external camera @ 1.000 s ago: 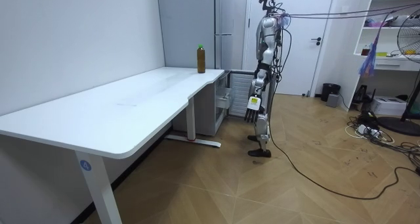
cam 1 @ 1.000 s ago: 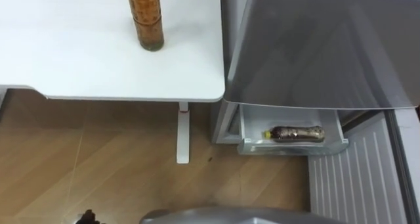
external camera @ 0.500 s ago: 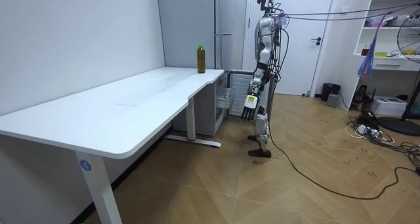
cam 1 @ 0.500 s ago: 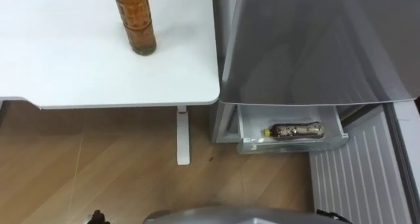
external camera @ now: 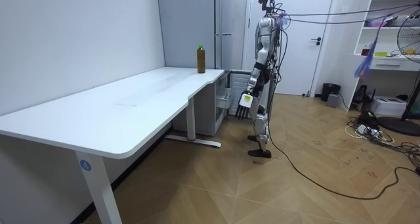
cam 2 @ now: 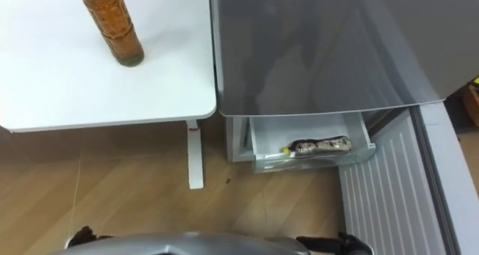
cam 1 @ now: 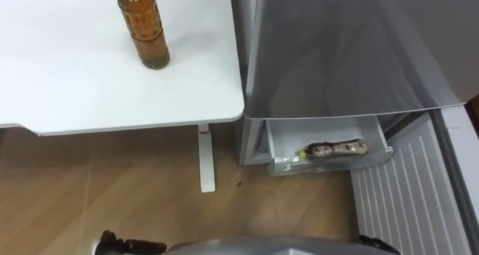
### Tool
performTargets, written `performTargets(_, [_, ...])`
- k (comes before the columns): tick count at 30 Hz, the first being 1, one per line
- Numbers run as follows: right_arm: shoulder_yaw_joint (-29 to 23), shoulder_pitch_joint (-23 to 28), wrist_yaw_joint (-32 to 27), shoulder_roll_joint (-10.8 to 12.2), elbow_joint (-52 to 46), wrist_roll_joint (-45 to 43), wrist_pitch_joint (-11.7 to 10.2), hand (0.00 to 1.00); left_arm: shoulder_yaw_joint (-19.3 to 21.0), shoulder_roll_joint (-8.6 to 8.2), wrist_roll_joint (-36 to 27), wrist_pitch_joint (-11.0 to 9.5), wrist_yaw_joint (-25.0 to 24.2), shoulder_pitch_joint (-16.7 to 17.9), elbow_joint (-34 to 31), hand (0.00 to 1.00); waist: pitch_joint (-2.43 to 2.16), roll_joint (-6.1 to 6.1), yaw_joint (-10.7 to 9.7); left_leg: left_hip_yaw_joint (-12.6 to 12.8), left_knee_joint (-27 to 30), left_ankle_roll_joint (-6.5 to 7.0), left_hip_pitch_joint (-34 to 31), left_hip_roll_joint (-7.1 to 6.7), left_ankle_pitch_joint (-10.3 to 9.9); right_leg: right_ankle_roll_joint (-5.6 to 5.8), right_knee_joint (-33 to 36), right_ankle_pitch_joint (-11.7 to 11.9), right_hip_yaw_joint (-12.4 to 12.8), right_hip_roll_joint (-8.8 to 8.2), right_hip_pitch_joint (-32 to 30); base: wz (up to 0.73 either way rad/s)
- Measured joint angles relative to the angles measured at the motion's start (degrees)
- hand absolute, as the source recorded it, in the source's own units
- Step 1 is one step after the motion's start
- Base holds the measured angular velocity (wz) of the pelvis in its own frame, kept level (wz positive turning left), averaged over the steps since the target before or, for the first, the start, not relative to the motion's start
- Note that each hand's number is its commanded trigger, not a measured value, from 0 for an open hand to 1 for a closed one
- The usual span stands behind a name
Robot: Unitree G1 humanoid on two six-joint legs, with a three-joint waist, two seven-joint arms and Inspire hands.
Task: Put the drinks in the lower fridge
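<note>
Bottle (cam 1: pixel 143 29) upright near desk (cam 1: pixel 67 83) right edge; 2nd bottle (cam 1: pixel 334 148) lies in fridge drawer (cam 1: pixel 329 165). L hand (external camera: pixel 247 100) hangs slack, empty; R hand (cam 2: pixel 346 244): also empty. Prob. full, stiff, slick, so grip mid-body.

amber bottle (cam 1: pixel 142 27) — upright, table (cam 1: pixel 75 90) | dark bottle (cam 1: pixel 333 148) — lying, drawer (cam 1: pixel 322 165)

no legible text on the bottle (cam 1: pixel 143 27) or fridge; a "4" on the desk's leg

I see a white table (cam 1: pixel 75 98), its leg (cam 1: pixel 206 161) on wood floor (cam 1: pixel 112 199); farther off, a door (external camera: pixel 302 46) and shelves (external camera: pixel 394 28).
</note>
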Motion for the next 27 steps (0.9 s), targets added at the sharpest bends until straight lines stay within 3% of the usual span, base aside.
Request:
performTargets(4, [-0.4,1.17,-0.31,0.08,-0.53,-0.64,-0.25,0.0,3.97,-0.21,-10.0,-0.86,4.89,0.31,-4.17,0.0,0.0,0.09,0.31,0.39,-0.05,0.0,0.37,0.05,-0.05,-0.08,0.21,0.05,0.57,0.14,-0.01,-0.08])
performTargets(6, [-0.46,1.18,-0.46,0.07,-0.39,-2.76,-0.25,0.0,5.25,-0.16,-14.35,-1.91,9.72,-0.1,-9.29,0.0,0.0,0.14,0.27,0.35,0.06,0.0,0.24,0.06,-0.05,-0.08,0.67,0.05,0.69,0.14,-0.4,0.0])
performTargets(7, [-0.47,1.13,-0.51,0.07,-0.41,-3.19,-0.24,0.0,5.88,-0.18,-14.86,-1.97,10.86,-0.3,-11.14,0.0,-0.02,0.17,0.4,0.34,0.1,0.0,0.22,0.06,-0.05,-0.08,0.69,0.05,0.76,0.17,-0.44,-0.09])
performTargets(10, [-0.46,0.68,-0.83,0.08,-0.76,-3.79,-0.28,0.0,7.01,0.13,-16.77,-5.18,16.41,-0.96,-19.32,0.0,-0.15,0.19,0.94,0.1,0.09,0.0,0.22,0.03,-0.05,-0.25,0.81,0.16,1.32,0.32,-0.8,-0.12])
performTargets(15, [-0.32,0.85,-0.83,0.25,-1.62,-3.82,-0.62,0.0,6.53,0.07,-16.74,-9.14,25.61,-0.98,-34.2,0.0,-0.46,0.15,1.01,-2.41,0.1,0.02,0.29,-0.12,-0.05,-0.33,0.77,0.21,1.25,0.58,-0.76,0.0])
performTargets(20, [-0.31,1.23,-0.53,0.35,-3.53,-4.1,-1.42,0.0,3.27,0.19,-13.23,-9.13,30.96,0.26,-40.87,0.0,-0.38,0.62,0.64,-3.63,0.35,0.06,-0.69,-0.14,-0.07,-0.4,0.66,0.26,0.07,0.48,-1.11,0.09])
performTargets(27, [-0.26,0.49,-0.18,1.15,-3.95,-4.29,-3.06,0.0,1.11,0.19,-13.34,-7.84,32.57,1.87,-46.42,0.0,-0.36,0.5,0.78,-5.3,1.71,0.04,-2.61,-0.15,-0.06,-0.41,0.63,0.26,-0.32,0.37,-1.9,0.11])
